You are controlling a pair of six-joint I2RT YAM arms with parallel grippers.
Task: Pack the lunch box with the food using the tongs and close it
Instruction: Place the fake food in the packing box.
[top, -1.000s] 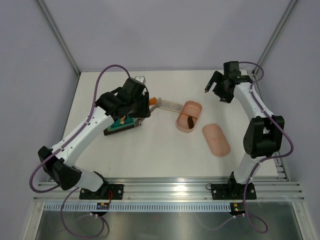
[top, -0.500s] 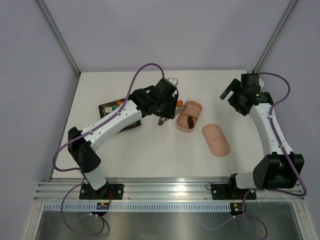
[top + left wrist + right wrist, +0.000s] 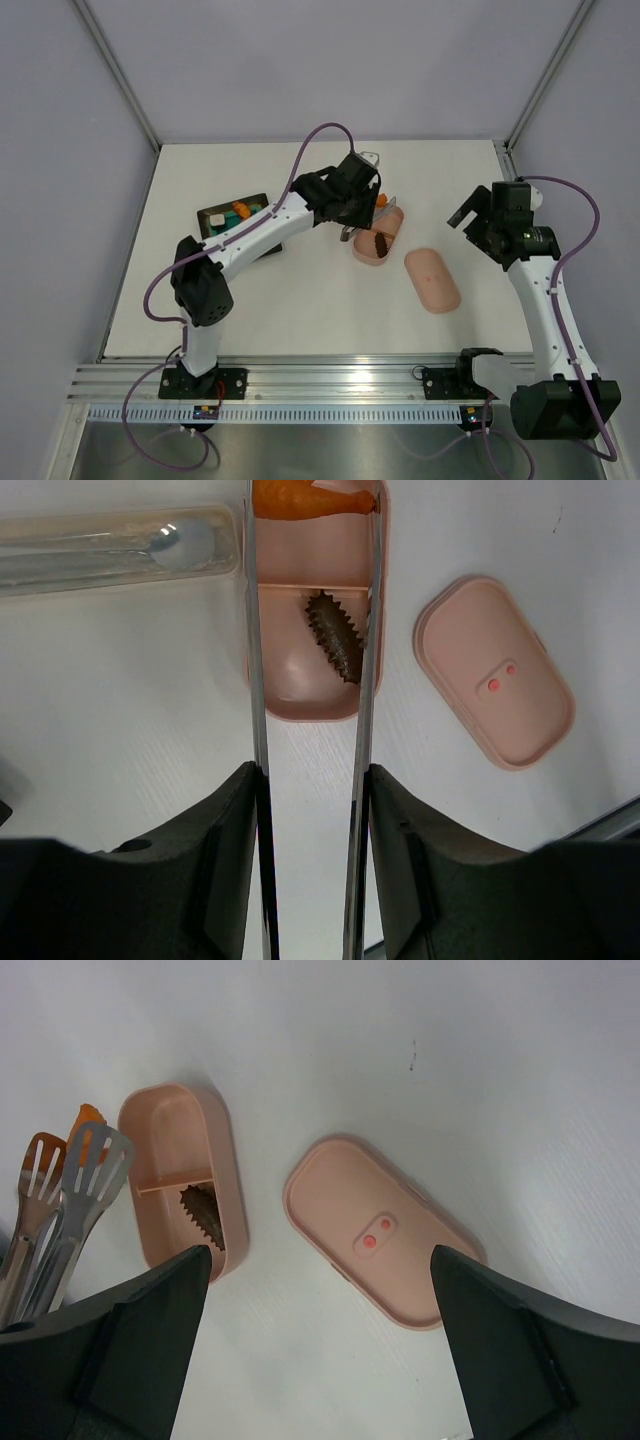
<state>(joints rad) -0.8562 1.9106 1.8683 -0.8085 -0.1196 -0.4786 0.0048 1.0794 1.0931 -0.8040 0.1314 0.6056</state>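
The pink lunch box [image 3: 398,222] lies open mid-table, a dark brown food piece [image 3: 380,241] in its near compartment. My left gripper [image 3: 350,205] is shut on the silvery tongs [image 3: 368,208], whose tips pinch an orange food piece [image 3: 381,199] over the box's far end. The left wrist view has the tong arms [image 3: 256,680] running from my gripper [image 3: 310,780] to the orange piece [image 3: 300,495], above the box [image 3: 290,685] and brown piece [image 3: 335,635]. The lid [image 3: 432,280] lies right of the box. My right gripper [image 3: 470,210] is open, above the lid [image 3: 375,1230].
A dark tray with a teal mat [image 3: 222,217] holding more orange pieces [image 3: 240,209] sits at the left. A pale translucent case [image 3: 100,550] lies beside the box's far end. Frame posts rise at the back corners.
My left arm swung right from the tray, carrying the tongs and orange piece over the lunch box. The right arm drew back from the far side toward the right edge.
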